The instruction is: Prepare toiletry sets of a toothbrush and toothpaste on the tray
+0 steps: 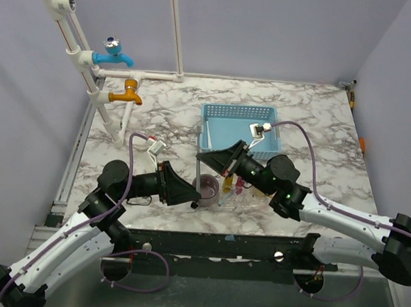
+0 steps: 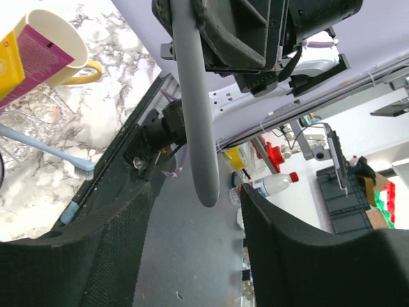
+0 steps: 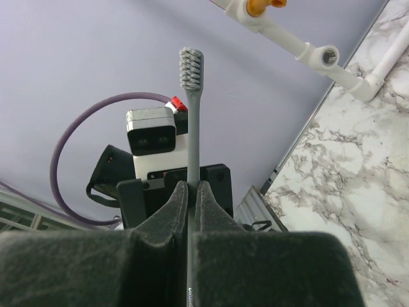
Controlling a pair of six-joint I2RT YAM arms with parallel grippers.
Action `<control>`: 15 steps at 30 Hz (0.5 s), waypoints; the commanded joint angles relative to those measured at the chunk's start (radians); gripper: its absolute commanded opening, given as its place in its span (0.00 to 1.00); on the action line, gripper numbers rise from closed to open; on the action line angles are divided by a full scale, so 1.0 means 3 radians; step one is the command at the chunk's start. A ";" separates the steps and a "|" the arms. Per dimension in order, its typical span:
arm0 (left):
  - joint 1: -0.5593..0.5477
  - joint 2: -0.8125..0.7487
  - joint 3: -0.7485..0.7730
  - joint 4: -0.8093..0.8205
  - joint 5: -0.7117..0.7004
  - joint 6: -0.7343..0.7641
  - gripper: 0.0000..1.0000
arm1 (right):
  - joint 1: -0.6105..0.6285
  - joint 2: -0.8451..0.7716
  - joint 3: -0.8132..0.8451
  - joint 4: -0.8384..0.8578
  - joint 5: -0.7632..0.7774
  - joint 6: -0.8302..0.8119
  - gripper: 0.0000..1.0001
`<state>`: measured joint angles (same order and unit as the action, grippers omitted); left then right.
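Top view: the right gripper (image 1: 200,155) reaches left over the marble worktop (image 1: 315,119) and holds a thin grey toothbrush (image 1: 196,175) that crosses just left of the mauve cup (image 1: 208,188); the left gripper (image 1: 193,195) points right at the same spot, beside the cup; small patches of yellow and pink show under the right arm, too small to make out; a blue basket (image 1: 206,129) sits behind them.

Left wrist view: the 2 fingers (image 2: 96,256) of the left gripper (image 2: 198,198) stand well apart, and the rounded end of the grey toothbrush handle (image 2: 195,115) hangs between them; I cannot tell that either finger touches it; at the upper left a cream mug (image 2: 67,38) with a yellow handle is beside 2 flat tubes of toothpaste, the yellow tube (image 2: 7,61) and the magenta tube (image 2: 41,54) side by side, the magenta one printed with small text; a light blue toothbrush (image 2: 45,148) lies below the mug, bristles toward the worktop edge.

Right wrist view: the fingers (image 3: 172,211) of the right gripper (image 3: 190,192) are pressed together on the grey toothbrush (image 3: 192,128), clamping its slim handle; the grey-and-white bristle head points away from the camera.
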<state>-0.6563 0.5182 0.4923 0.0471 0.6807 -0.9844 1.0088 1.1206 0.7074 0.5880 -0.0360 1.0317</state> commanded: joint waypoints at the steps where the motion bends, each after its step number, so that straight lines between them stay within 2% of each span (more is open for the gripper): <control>1: 0.0007 -0.0052 -0.0082 0.0354 0.0206 -0.0159 0.56 | 0.0041 0.0105 -0.0074 0.0371 0.0107 0.0132 0.01; 6: 0.0010 -0.0054 -0.0146 0.0591 0.0315 -0.0292 0.52 | 0.0077 0.0200 -0.0087 0.0529 0.0109 0.0180 0.01; 15: 0.0012 -0.0135 -0.0128 0.0564 0.0385 -0.0324 0.38 | 0.0114 0.0217 -0.0170 0.0705 0.0097 0.0172 0.01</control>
<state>-0.6563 0.4973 0.4507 0.1856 0.7555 -1.0710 1.0317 1.1820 0.6838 0.7303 -0.0322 1.0817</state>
